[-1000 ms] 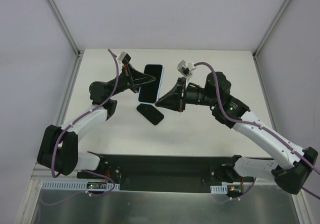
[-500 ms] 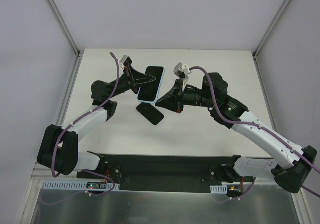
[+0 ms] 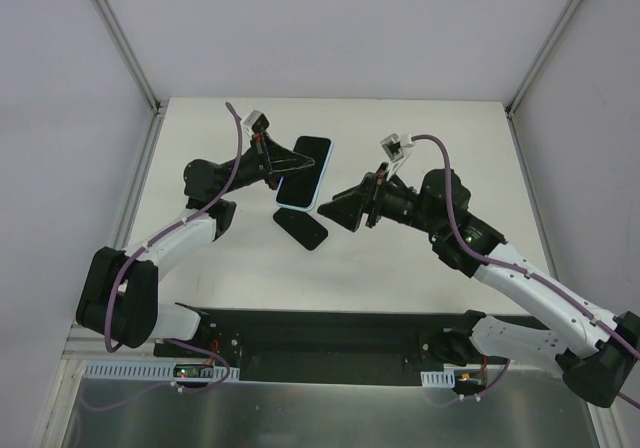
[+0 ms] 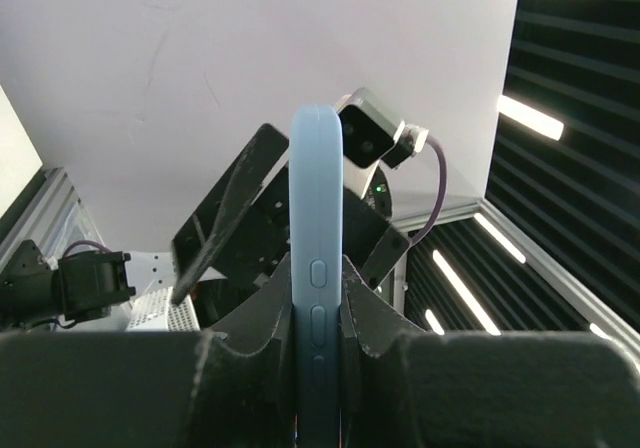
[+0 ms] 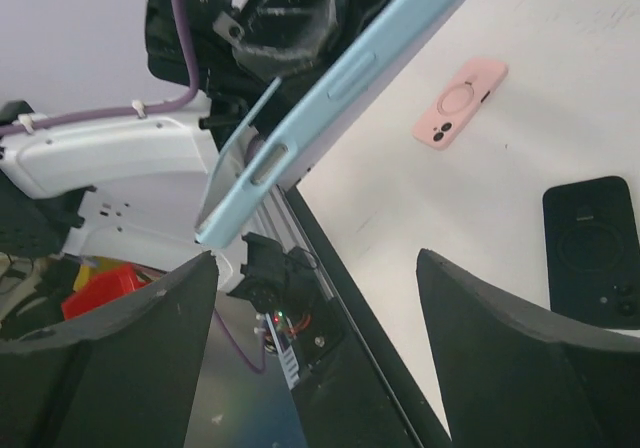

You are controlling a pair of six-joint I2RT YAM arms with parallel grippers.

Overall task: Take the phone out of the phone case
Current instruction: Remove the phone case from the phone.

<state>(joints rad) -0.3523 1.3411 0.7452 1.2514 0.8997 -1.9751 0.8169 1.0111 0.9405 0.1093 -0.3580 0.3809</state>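
Left pincer [image 3: 288, 164] clamps the blue phone case [image 3: 304, 173] above the white table [image 3: 420, 148]; right pincer [image 3: 338, 208] gapes.

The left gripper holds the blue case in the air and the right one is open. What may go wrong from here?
The left gripper pinches the blue case only by its flat front and back, so a push from the open right gripper might twist it loose. If it falls, it may hit the black phone-shaped item lying on the table close by.
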